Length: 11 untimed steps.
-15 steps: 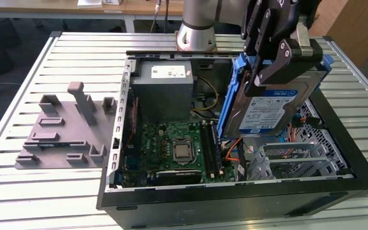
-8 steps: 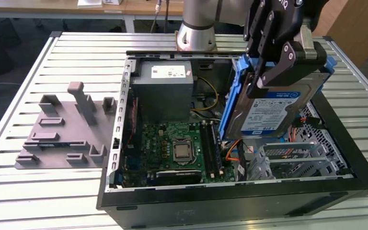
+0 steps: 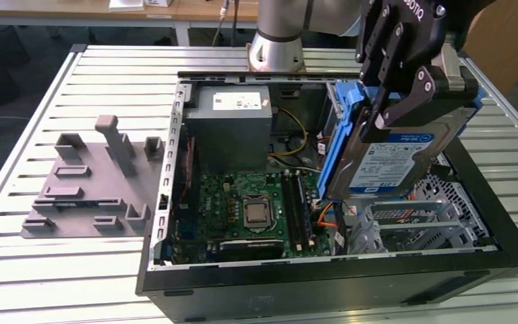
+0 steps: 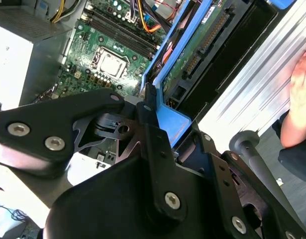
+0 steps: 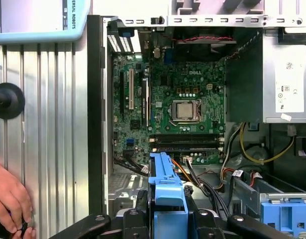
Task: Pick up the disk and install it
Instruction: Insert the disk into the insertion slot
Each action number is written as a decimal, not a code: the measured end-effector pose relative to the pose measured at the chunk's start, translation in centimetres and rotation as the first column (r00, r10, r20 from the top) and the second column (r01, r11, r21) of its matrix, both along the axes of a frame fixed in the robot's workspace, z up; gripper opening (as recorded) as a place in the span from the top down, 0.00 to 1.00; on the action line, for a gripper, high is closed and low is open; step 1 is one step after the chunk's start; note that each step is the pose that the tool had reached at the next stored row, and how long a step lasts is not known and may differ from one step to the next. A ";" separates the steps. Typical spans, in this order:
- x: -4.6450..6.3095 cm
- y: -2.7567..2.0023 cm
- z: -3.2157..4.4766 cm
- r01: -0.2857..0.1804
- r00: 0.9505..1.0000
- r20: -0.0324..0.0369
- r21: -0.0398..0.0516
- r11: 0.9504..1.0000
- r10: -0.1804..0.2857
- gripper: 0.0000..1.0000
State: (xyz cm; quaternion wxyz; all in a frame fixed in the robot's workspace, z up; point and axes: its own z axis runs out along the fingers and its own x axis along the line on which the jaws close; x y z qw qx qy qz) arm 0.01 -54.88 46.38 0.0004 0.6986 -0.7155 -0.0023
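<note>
The disk (image 3: 394, 158), a silver-grey drive with a white-and-blue label in a blue carrier, hangs tilted on edge over the open computer case (image 3: 331, 277), on the exterior view's right. My gripper (image 3: 405, 108) is shut on its upper end, one black finger on either side. In the second wrist view the disk's blue carrier (image 4: 173, 125) runs away from the gripper (image 4: 148, 115) toward the case. In the first wrist view the carrier (image 5: 166, 191) sticks out between the fingers (image 5: 212, 219), above the case floor beside the motherboard (image 5: 182, 109).
A silver drive cage (image 3: 414, 223) sits low in the case below the disk. The grey power supply box (image 3: 232, 125) stands at the case's back. A grey fixture (image 3: 92, 182) lies on the slatted table at the exterior view's left. A person's hand (image 5: 8, 199) rests on the table beside the case.
</note>
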 end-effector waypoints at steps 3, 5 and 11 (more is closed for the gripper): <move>0.0 -0.18 -0.15 0.009 1.000 0.000 0.000 1.000 -0.009 0.64; 0.2 -0.34 -0.26 0.011 1.000 0.000 0.000 1.000 -0.011 0.64; 1.4 -0.61 -0.60 0.011 1.000 0.000 0.000 1.000 -0.011 0.64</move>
